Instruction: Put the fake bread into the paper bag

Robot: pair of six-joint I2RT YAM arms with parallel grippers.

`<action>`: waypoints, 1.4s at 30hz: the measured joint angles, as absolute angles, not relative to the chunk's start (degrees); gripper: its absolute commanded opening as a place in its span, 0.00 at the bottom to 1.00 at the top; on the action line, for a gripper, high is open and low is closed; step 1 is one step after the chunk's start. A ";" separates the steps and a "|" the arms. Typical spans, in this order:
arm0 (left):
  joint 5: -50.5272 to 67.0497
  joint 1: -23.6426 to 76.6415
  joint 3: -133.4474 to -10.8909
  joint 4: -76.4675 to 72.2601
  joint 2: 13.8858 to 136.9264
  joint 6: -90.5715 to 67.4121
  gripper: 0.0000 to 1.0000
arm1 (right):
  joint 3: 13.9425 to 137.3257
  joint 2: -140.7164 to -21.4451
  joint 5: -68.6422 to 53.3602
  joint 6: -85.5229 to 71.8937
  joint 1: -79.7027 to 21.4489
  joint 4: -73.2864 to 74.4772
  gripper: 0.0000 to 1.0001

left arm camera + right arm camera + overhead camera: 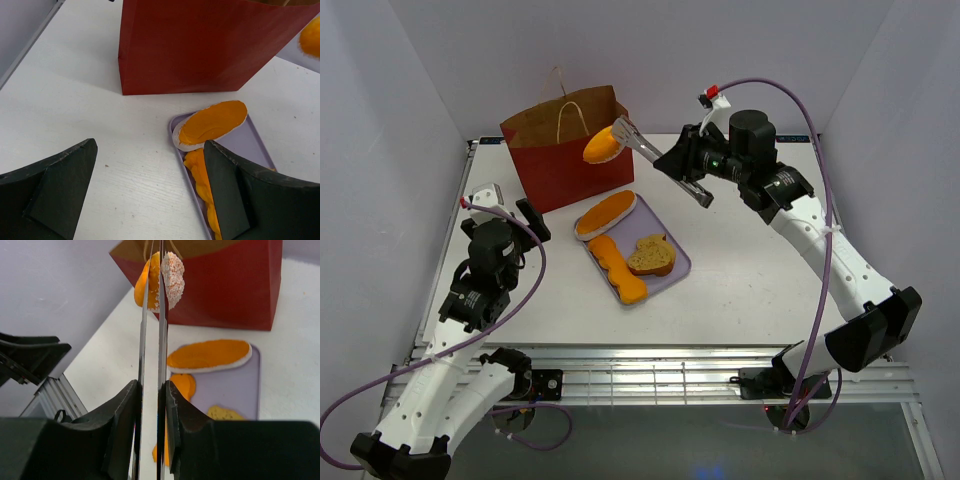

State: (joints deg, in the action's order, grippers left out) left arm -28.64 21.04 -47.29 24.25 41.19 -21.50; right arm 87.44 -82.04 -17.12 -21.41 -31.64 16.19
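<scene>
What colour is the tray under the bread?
The tray is lavender, a pale purple. The top external view shows it best.

The left arm [430,395] and right arm [818,243] have white links and black joints. Purple cables [770,82] trail each. The black fingers [55,190] are blocky.

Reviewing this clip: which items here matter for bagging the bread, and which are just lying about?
Job: paper bag; orange roll gripped in the metal tongs, which the right hand holds; long loaf, wavy orange piece, brown-crusted slice.
Lying about: lavender tray under the bread; left hand, open and idle.
</scene>
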 measured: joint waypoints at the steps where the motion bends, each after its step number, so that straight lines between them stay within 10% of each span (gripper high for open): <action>1: -29.06 21.04 -47.24 24.16 41.23 -21.52 0.98 | 89.32 -82.89 -17.56 -21.43 -31.75 16.38 0.31; 11: -32.71 20.82 -46.78 23.73 42.33 -21.69 0.86 | 109.47 -96.47 -21.41 -21.67 -33.30 16.43 0.32; 42: -31.44 20.80 -46.48 22.26 44.56 -21.04 0.98 | 125.71 -119.15 -22.65 -29.87 -31.77 7.03 0.42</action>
State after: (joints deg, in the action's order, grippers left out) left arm -31.44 20.80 -46.48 22.26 44.56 -21.04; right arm 125.71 -119.15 -22.65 -29.87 -31.77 7.03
